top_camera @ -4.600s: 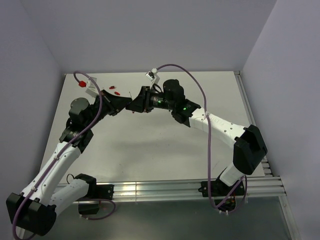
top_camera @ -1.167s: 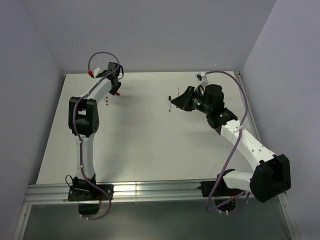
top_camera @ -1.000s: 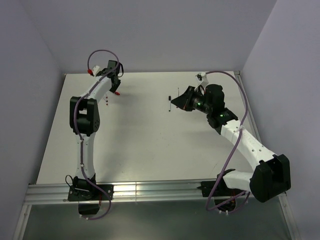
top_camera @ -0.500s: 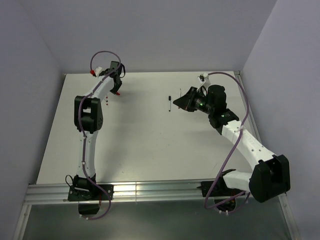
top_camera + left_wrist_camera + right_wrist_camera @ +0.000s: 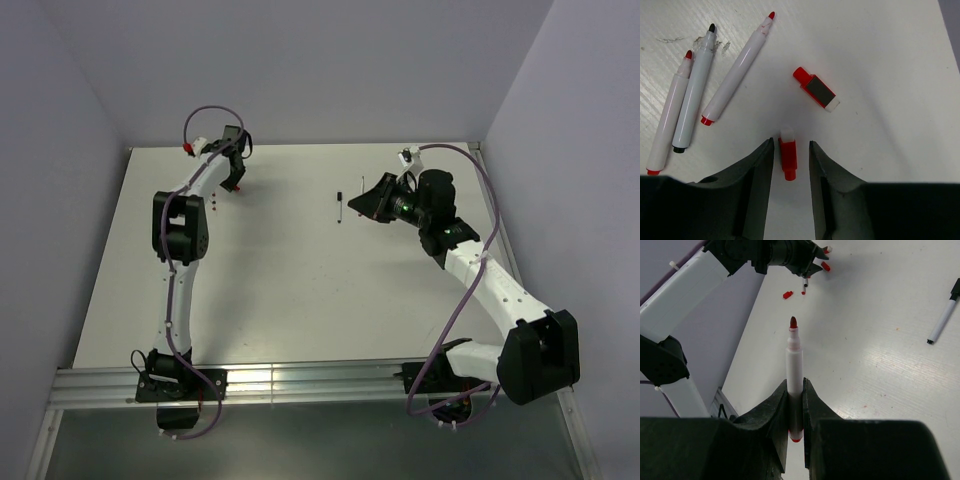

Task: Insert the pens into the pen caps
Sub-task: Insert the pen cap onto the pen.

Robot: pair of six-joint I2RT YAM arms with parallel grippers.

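Note:
In the left wrist view, a short red pen cap (image 5: 787,159) with a white end lies on the table between the fingers of my open left gripper (image 5: 791,142), with a gap on each side. A second red cap (image 5: 816,94) with a grey clip lies just beyond. Three uncapped white pens, two red-tipped (image 5: 670,115) (image 5: 737,75) and one black-tipped (image 5: 694,92), lie at the upper left. My right gripper (image 5: 795,385) is shut on a red-tipped pen (image 5: 794,357) that points forward above the table. From above, the left gripper (image 5: 232,180) is left of centre and the right gripper (image 5: 355,205) at centre right.
A pen with a black cap (image 5: 339,207) lies on the table just left of the right gripper and shows again as the capped pen (image 5: 942,320) in the right wrist view. The back wall is close behind the left gripper. Purple cables (image 5: 205,115) loop over both arms.
The left arm has reached a little further toward the back wall and its jaws have opened part way. The right gripper has closed on the pen and moved well to the right.

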